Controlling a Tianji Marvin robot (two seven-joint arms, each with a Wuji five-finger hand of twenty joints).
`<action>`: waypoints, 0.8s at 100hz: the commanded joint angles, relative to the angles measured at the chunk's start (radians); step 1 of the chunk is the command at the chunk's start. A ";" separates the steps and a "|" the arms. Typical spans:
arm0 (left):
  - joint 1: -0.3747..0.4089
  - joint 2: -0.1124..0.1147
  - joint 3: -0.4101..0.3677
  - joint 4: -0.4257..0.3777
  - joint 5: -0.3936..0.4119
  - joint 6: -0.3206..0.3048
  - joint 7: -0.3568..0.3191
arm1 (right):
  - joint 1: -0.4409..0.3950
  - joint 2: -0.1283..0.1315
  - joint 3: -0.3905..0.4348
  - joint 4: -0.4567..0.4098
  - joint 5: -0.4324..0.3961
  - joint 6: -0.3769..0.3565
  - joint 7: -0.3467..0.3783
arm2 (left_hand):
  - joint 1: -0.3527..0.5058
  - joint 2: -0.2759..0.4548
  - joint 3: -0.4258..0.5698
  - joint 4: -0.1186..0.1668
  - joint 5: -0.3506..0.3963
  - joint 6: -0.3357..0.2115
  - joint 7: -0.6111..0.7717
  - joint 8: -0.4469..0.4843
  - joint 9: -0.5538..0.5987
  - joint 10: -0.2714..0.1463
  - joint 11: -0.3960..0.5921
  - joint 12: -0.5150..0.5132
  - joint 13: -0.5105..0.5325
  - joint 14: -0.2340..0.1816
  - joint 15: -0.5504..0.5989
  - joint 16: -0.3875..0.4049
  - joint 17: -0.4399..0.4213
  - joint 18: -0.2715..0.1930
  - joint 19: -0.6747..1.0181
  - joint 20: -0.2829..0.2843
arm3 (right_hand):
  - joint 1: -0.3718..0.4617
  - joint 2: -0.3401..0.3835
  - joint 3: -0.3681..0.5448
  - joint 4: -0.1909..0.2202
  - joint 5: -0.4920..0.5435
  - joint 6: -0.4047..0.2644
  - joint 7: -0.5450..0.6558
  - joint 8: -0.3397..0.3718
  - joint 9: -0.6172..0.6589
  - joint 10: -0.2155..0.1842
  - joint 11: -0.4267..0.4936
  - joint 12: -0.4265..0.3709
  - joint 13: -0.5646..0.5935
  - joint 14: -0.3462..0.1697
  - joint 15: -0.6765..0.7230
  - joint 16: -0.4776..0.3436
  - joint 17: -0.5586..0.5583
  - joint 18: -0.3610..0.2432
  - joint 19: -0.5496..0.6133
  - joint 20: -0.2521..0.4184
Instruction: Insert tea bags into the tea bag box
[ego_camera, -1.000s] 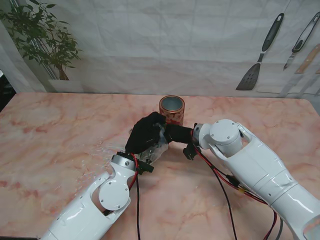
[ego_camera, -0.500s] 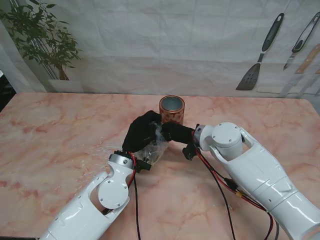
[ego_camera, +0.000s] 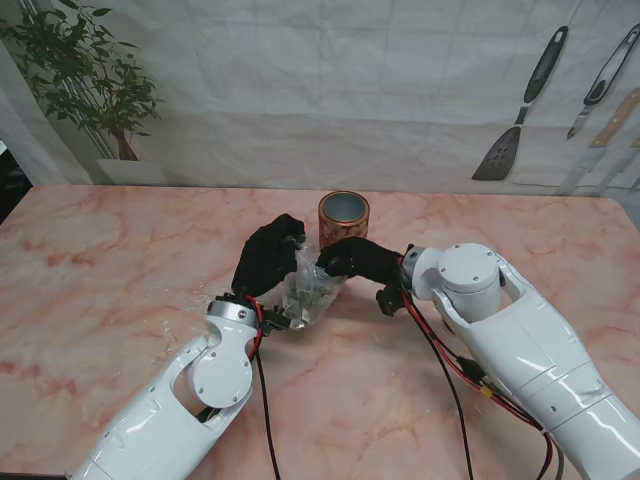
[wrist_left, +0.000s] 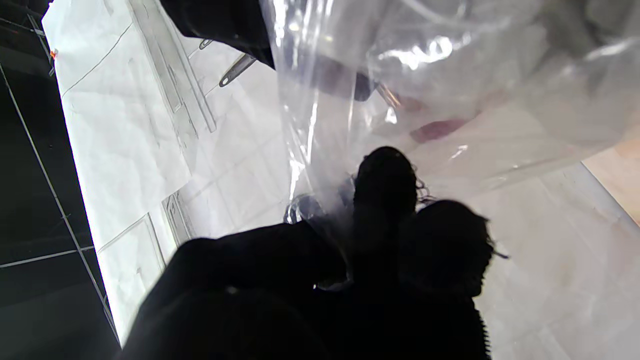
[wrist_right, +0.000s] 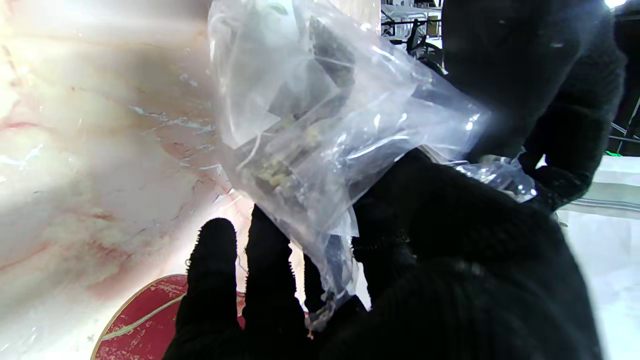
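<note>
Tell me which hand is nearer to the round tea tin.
Right. The right hand sits just in front of the tin, nearly touching; the left hand is off to its left, both gripping the plastic bag.

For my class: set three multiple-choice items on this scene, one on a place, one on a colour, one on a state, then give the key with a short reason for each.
1. Where does the round tin stand, seen from the stand?
A. farther from me than both hands
B. at the table's left edge
C. nearer to me than both arms

2. What colour are the gloves on the hands?
A. white
B. black
C. yellow

3. What is the state of the clear plastic bag?
A. lying flat on the table, untouched
B. inside the tin
C. held between both hands

Key: 1 A, the tin sits beyond the left hand and right hand. 2 B, both gloves are black. 3 C, both hands grip the bag, as both wrist views confirm.
</note>
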 joint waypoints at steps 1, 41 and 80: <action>-0.006 0.003 -0.002 -0.007 -0.003 0.003 -0.021 | -0.014 -0.001 0.008 -0.008 0.010 -0.010 0.002 | 0.122 0.014 0.061 -0.007 -0.028 -0.026 0.007 0.007 -0.002 -0.068 0.032 0.041 -0.004 0.071 0.006 0.003 0.011 -0.077 0.007 -0.005 | 0.048 0.032 0.028 0.050 -0.012 -0.021 0.040 0.025 -0.034 -0.020 -0.009 -0.012 -0.029 -0.038 -0.010 -0.014 -0.009 -0.034 -0.022 0.011; -0.005 0.009 0.004 -0.009 0.000 0.001 -0.044 | -0.058 -0.026 0.066 -0.016 0.101 -0.032 -0.063 | 0.122 0.011 0.062 -0.007 -0.024 -0.026 0.002 0.012 0.001 -0.067 0.030 0.044 -0.002 0.073 0.009 0.006 0.012 -0.077 0.012 -0.002 | 0.056 0.098 -0.074 0.010 -0.032 -0.149 0.028 0.034 -0.055 -0.031 -0.047 -0.059 -0.042 -0.053 -0.056 -0.037 -0.014 -0.035 -0.071 0.039; -0.008 0.014 0.012 -0.008 0.014 0.005 -0.058 | -0.069 -0.039 0.081 -0.015 0.134 -0.058 -0.098 | 0.123 0.011 0.061 -0.007 -0.024 -0.026 -0.004 0.013 0.002 -0.067 0.027 0.045 -0.001 0.075 0.010 0.007 0.012 -0.079 0.013 -0.002 | 0.045 0.106 -0.085 -0.013 -0.027 -0.210 0.032 0.027 -0.060 -0.040 -0.061 -0.071 -0.046 -0.059 -0.071 -0.041 -0.017 -0.034 -0.090 0.053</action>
